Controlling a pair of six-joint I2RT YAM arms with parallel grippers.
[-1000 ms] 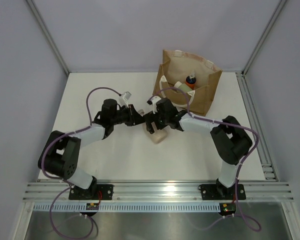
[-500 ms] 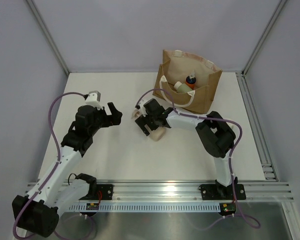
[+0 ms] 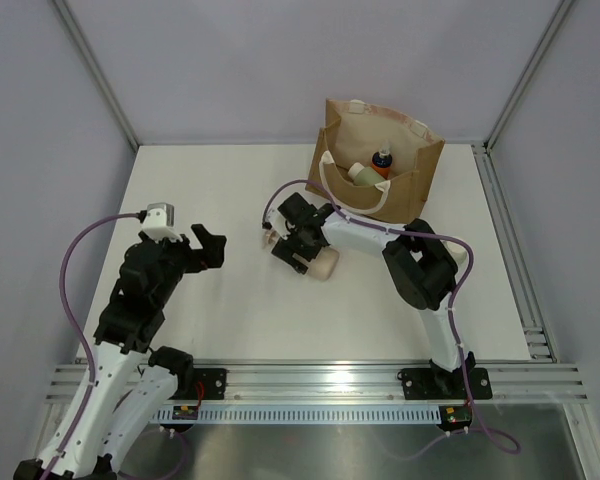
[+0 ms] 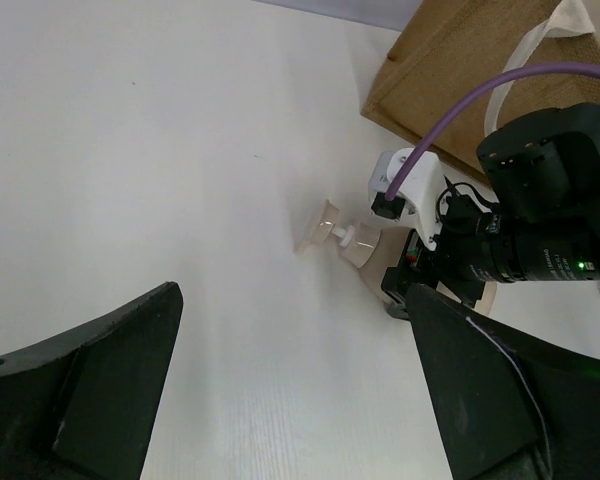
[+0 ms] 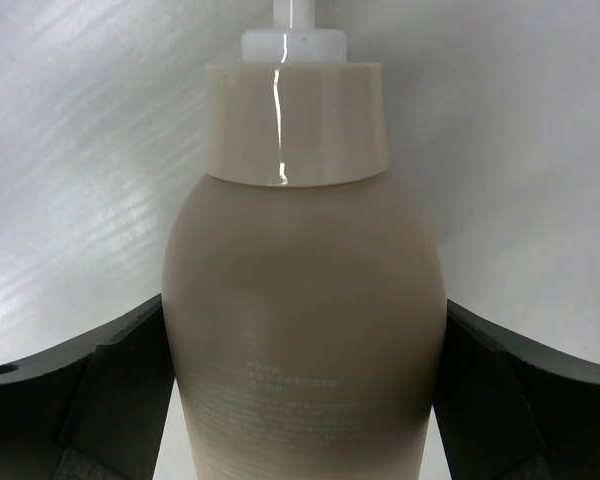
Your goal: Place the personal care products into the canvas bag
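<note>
The left gripper has drawn back farther from the canvas bag than half a second ago, and its fingers stand wide apart. The right gripper stays clamped on the beige pump bottle, which lies on its side on the white table just in front of the bag. The bottle is smooth, glossy and round-shouldered. The bag is boxy and coarsely woven, with thick white rope handles.

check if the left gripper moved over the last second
Yes. The left gripper has pulled back leftward, away from the canvas bag. A second ago it sat right beside the beige pump bottle; now it is well apart from it.
</note>
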